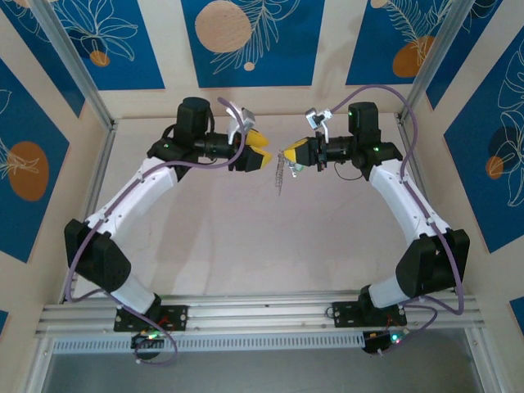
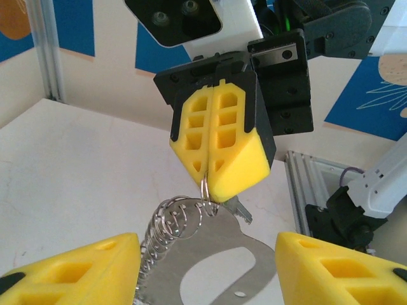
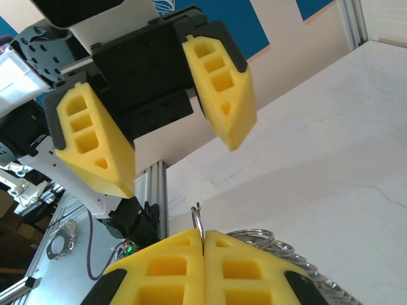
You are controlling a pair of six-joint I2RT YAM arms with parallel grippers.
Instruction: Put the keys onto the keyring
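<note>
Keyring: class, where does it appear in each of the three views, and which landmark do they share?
Top external: keyring hangs at centre.
Left wrist: bottom centre.
Right wrist: bottom, right of centre.
Shared landmark: shut right gripper pinching it.

The top camera sits high up, above and behind the 2 white robot arms (image 1: 139, 184). It looks down from far off at the pale stone-look table (image 1: 246, 246), so both arms fit in. The left wrist camera rides just behind the yellow foam left gripper (image 3: 181, 159). It looks across, very close, at the yellow foam right gripper (image 2: 206, 175). The right wrist camera rides behind the right gripper and looks back the other way, up at the left one, also very close. All 3 views share the middle spot where the 2 grippers face each other, with the flat grey metal keyring (image 2: 254, 244) there.
</note>
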